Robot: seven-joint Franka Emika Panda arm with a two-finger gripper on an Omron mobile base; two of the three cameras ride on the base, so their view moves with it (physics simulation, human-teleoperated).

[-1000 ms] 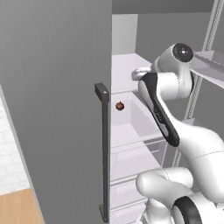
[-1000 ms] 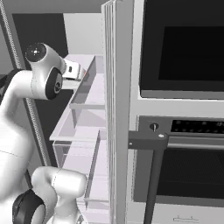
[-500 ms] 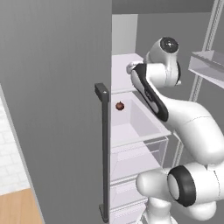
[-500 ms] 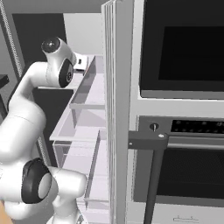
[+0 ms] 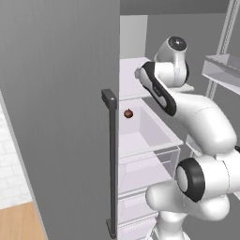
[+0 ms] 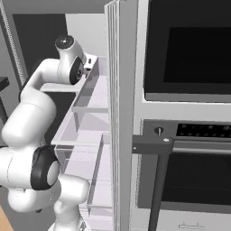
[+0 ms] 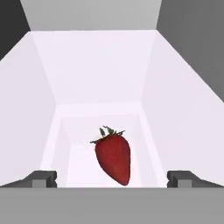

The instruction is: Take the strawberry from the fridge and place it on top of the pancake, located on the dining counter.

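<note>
Inside the fridge, the strawberry is seen lying on a white shelf, between the fingertips of the gripper, which is spread wide and grasping nothing. A darker round fruit is seen lower, over a drawer.

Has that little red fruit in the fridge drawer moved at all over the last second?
No. The strawberry sits at the same spot just right of the fridge door's dark handle, while the arm has swung deeper into the fridge.
</note>
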